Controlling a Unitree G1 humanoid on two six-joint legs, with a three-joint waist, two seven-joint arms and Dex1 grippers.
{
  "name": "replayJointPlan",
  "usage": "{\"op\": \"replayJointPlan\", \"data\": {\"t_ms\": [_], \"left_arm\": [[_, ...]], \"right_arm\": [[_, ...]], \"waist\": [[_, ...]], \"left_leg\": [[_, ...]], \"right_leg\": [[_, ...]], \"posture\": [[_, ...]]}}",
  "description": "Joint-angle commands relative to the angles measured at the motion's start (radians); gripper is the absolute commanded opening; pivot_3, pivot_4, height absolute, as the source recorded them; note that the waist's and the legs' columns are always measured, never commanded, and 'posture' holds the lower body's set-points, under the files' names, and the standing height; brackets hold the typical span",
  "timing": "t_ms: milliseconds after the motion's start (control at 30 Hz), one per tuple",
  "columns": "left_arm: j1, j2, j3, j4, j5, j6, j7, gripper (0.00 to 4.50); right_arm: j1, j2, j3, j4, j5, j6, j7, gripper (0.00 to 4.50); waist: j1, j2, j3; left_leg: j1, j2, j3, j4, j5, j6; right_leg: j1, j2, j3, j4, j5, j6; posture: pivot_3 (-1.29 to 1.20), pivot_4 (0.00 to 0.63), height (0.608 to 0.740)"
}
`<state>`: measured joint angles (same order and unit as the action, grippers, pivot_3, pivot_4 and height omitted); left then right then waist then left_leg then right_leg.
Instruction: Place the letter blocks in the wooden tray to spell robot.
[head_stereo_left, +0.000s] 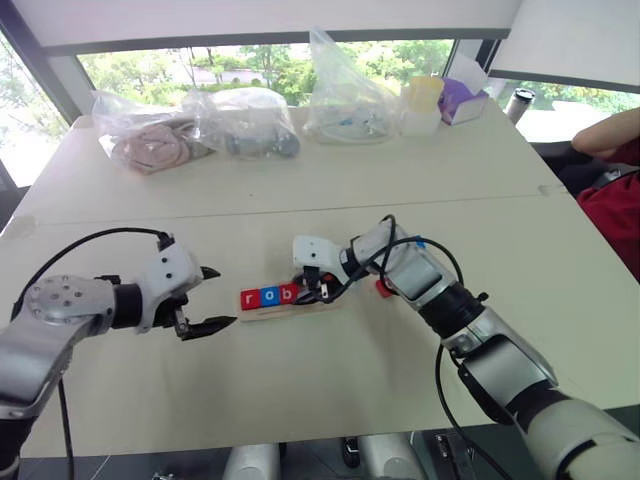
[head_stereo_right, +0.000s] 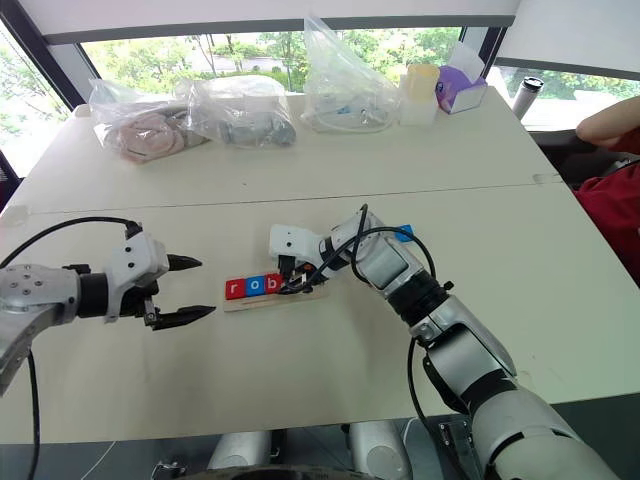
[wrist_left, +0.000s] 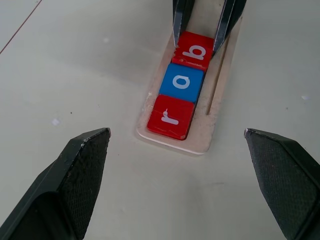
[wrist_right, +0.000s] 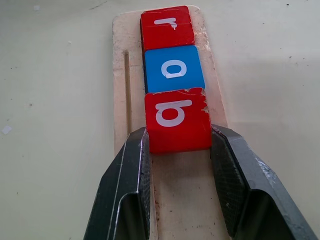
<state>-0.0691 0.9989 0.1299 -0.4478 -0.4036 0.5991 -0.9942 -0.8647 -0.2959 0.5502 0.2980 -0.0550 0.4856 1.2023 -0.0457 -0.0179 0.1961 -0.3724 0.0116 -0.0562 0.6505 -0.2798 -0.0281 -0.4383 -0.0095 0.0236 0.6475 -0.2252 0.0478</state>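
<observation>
Letter blocks, head views: we see red r (head_stereo_left: 249, 297), blue o (head_stereo_left: 268, 296) and red b (head_stereo_left: 287, 293) side by side in the wooden tray (head_stereo_left: 262, 313) at mid worktop (head_stereo_left: 330, 190); one more red block (head_stereo_left: 383, 289) and one blue block (head_stereo_right: 403, 233) peek out beside the right forearm.
Left end effector (head_stereo_left: 211, 298), head views: we see it just left of the tray's end, fingers spread wide, holding nothing.
Left wrist view: our fingertips (wrist_left: 90, 150) stand far apart before the r end of the tray.
Right wrist view: the right end effector (wrist_right: 178, 142) is clamped on the b block's two sides, inside the tray.
</observation>
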Motion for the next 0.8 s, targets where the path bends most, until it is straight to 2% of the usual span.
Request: {"op": "replayJointPlan", "data": {"t_ms": [33, 200, 233, 500, 800], "left_arm": [[-0.010, -0.001, 0.002, -0.005, 0.005, -0.016, 0.004, 4.50], [-0.014, -0.002, 0.000, -0.003, 0.006, -0.016, 0.004, 4.50], [-0.015, -0.003, 0.000, -0.002, 0.006, -0.016, 0.004, 4.50], [-0.028, -0.008, -0.006, 0.005, 0.005, -0.015, 0.002, 4.50], [-0.048, -0.012, -0.026, 0.015, 0.006, -0.017, 0.001, 4.50]], "right_arm": [[-0.008, 0.009, -0.003, -0.026, 0.009, 0.010, 0.010, 1.61], [-0.008, 0.016, -0.012, -0.031, 0.011, 0.018, 0.001, 4.15], [-0.015, 0.023, -0.027, -0.028, 0.017, 0.028, -0.010, 4.45], [-0.038, 0.033, -0.115, -0.067, 0.062, 0.083, -0.069, 4.45], [-0.002, 0.007, -0.086, -0.091, 0.045, 0.024, -0.079, 4.45]], "waist": [[0.000, 0.000, 0.000], [0.001, 0.000, 0.000], [0.001, 0.000, 0.000], [0.001, 0.000, 0.000], [0.001, 0.000, 0.000]], "left_leg": [[0.000, 0.000, 0.000, 0.000, 0.000, 0.000], [0.000, 0.000, 0.000, 0.000, 0.000, 0.000], [0.000, 0.000, 0.000, 0.000, 0.000, 0.000], [-0.001, 0.000, 0.000, 0.000, 0.000, 0.000], [-0.001, 0.000, 0.000, 0.000, 0.000, 0.000]], "right_leg": [[0.000, 0.000, 0.000, 0.000, 0.000, 0.000], [0.000, 0.000, 0.000, 0.000, 0.000, 0.000], [0.000, 0.000, 0.000, 0.000, 0.000, 0.000], [0.000, 0.000, 0.000, 0.000, 0.000, 0.000], [0.000, 0.000, 0.000, 0.000, 0.000, 0.000]], "posture": [[0.00, 0.150, 0.740], [0.00, 0.150, 0.740], [0.00, 0.150, 0.740], [0.00, 0.150, 0.740], [0.00, 0.150, 0.740]]}}
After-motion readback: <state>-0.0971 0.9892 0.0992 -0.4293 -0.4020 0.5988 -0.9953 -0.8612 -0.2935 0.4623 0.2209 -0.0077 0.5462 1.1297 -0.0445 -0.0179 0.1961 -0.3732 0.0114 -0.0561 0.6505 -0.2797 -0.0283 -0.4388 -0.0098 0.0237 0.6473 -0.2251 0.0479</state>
